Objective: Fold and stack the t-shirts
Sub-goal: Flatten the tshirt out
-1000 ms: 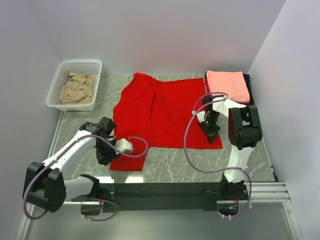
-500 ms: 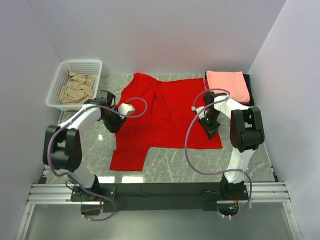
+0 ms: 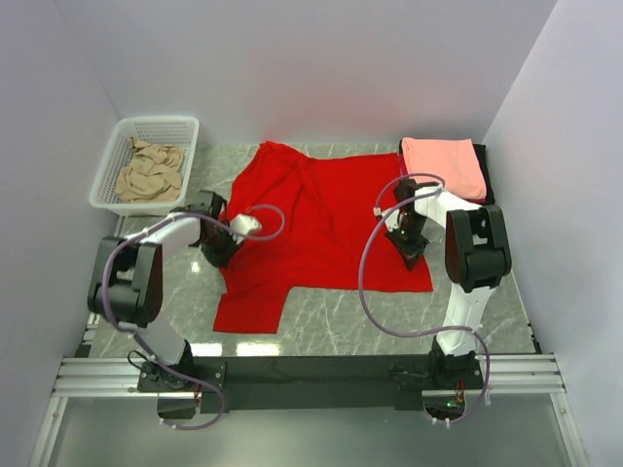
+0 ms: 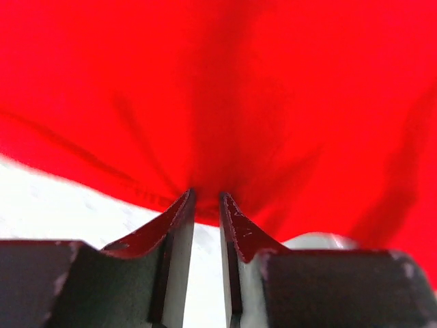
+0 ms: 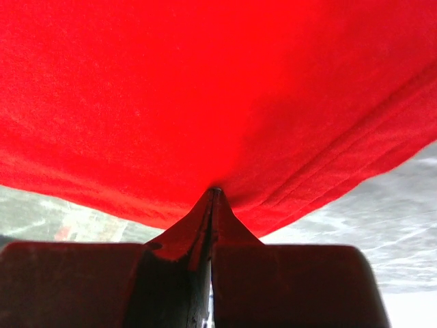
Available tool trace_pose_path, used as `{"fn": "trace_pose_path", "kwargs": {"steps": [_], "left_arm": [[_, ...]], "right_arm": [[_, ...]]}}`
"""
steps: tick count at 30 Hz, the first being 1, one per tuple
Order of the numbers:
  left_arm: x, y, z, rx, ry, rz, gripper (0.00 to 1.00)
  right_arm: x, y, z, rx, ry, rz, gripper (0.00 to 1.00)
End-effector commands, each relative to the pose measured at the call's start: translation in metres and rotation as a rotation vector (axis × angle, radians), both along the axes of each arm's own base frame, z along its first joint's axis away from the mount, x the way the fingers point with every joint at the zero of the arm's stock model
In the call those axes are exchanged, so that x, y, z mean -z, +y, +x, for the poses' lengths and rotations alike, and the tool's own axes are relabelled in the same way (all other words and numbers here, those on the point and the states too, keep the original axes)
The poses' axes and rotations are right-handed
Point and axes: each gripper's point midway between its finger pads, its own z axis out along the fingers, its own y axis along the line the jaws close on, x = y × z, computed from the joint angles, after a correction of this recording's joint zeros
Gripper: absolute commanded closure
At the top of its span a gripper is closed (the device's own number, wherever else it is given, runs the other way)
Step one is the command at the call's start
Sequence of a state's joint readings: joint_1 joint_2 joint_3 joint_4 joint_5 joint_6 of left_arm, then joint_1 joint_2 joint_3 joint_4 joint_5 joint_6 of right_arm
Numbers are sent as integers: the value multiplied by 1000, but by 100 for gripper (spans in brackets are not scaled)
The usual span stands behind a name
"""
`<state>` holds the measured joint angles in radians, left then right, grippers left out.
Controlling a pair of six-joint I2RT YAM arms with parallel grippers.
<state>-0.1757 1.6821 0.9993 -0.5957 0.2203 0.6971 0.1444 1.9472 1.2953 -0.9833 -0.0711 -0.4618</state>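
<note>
A large bright red t-shirt lies spread on the grey marble table. My left gripper is at the shirt's left edge. In the left wrist view its jaws stand nearly closed, with the red hem between the tips and creases running to them. My right gripper is on the shirt's right part. In the right wrist view it is shut tight on a pinch of red cloth. A folded salmon-pink t-shirt lies on a black one at the back right.
A white mesh basket at the back left holds a crumpled tan shirt. Walls close in the table on the left, back and right. The shirt's lower left sleeve lies near the front rail.
My left arm swung from the lower left sleeve back to the shirt's left edge and is still moving there. My right gripper shifted slightly toward the back on the right side.
</note>
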Motion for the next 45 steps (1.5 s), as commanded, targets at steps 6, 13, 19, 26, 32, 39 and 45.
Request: {"fn": "trace_pose_path", "kwargs": {"steps": [6, 13, 19, 26, 32, 39, 45], "left_arm": [[-13, 28, -132, 146, 242, 60, 73], [-54, 13, -101, 154, 106, -24, 61], [-63, -5, 6, -45, -19, -123, 59], [-21, 6, 74, -211, -26, -77, 61], [-1, 33, 38, -202, 61, -6, 64], [8, 56, -59, -143, 247, 28, 66], [-18, 49, -62, -88, 215, -15, 59]], "right_arm": [[-16, 12, -93, -90, 215, 73, 100], [-56, 33, -56, -112, 86, 218, 98], [-58, 37, 50, 19, -138, 157, 98], [-24, 30, 105, 78, -187, 60, 100], [3, 16, 77, 64, -81, -4, 100], [-3, 28, 5, -2, 70, 91, 100], [-42, 51, -3, -53, 51, 235, 92]]}}
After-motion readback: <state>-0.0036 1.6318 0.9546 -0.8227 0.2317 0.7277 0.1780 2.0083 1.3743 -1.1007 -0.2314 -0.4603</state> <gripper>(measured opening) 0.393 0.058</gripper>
